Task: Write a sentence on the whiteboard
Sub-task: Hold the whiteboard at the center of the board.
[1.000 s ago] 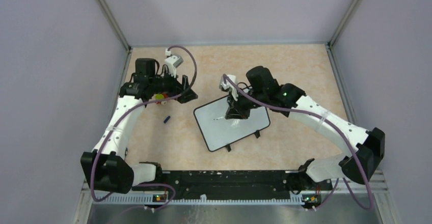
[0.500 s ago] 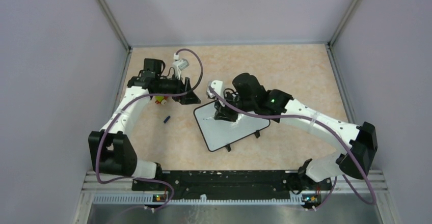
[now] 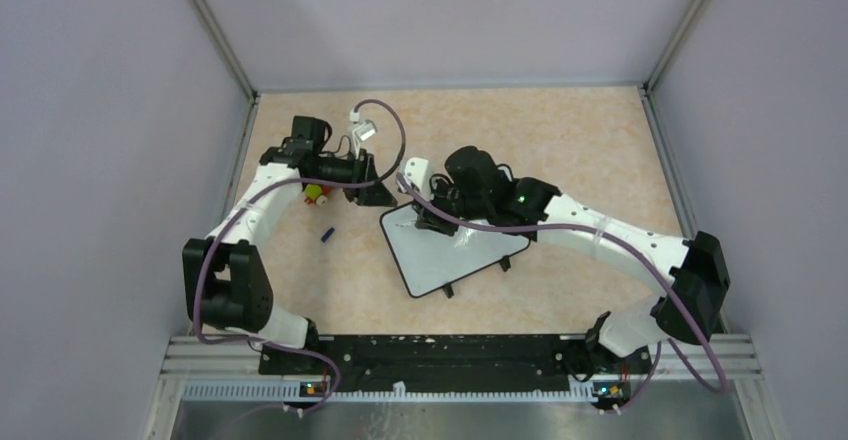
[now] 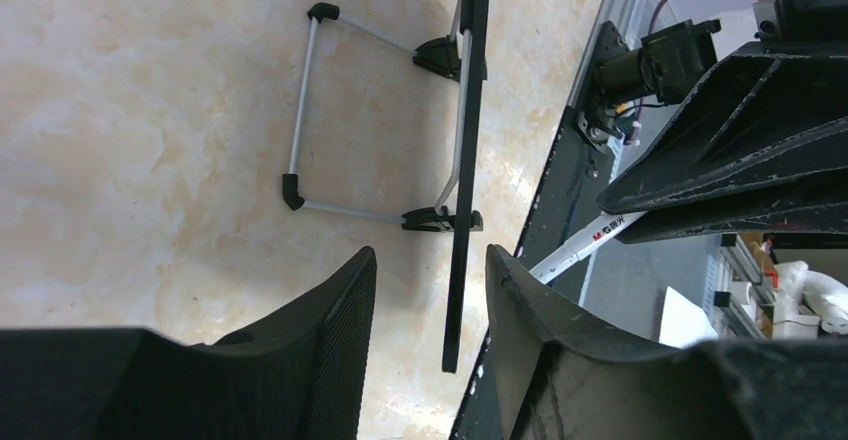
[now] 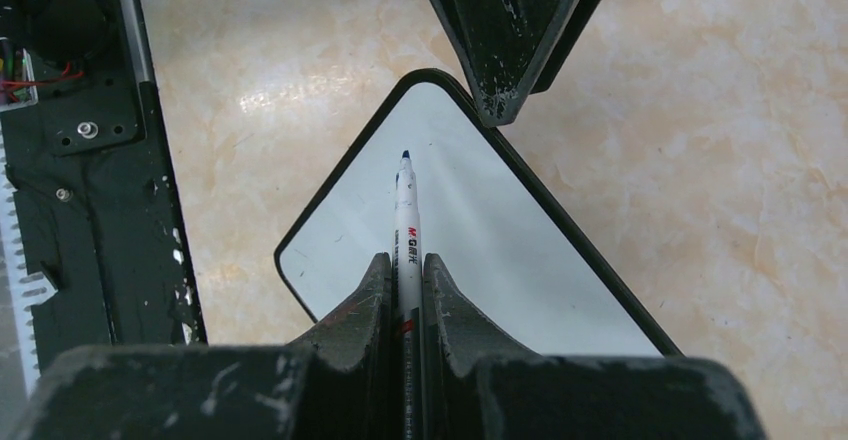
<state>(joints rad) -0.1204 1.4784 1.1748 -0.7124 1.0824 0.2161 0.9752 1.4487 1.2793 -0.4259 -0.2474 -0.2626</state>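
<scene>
The whiteboard (image 3: 470,252) lies slanted mid-table, black-framed, its white face (image 5: 480,250) bare; no sentence shows on it. My right gripper (image 3: 432,222) hovers over the board's far-left part, shut on a white marker (image 5: 406,220) whose blue tip points at the board near that corner. My left gripper (image 3: 385,198) is at the same corner. In the left wrist view the board's edge (image 4: 462,160) runs between my left gripper (image 4: 430,260) fingers, with a gap on each side, so the jaws stand open around it. The board's wire feet (image 4: 300,110) show underneath.
A small blue marker cap (image 3: 327,233) lies on the tan tabletop left of the board. A red-and-yellow object (image 3: 315,193) sits under the left arm. Grey walls enclose the table, and a black rail (image 3: 440,350) runs along the near edge.
My left gripper has moved right to the board's far-left corner and its jaws have narrowed around the edge. My right gripper has carried the marker left across the board.
</scene>
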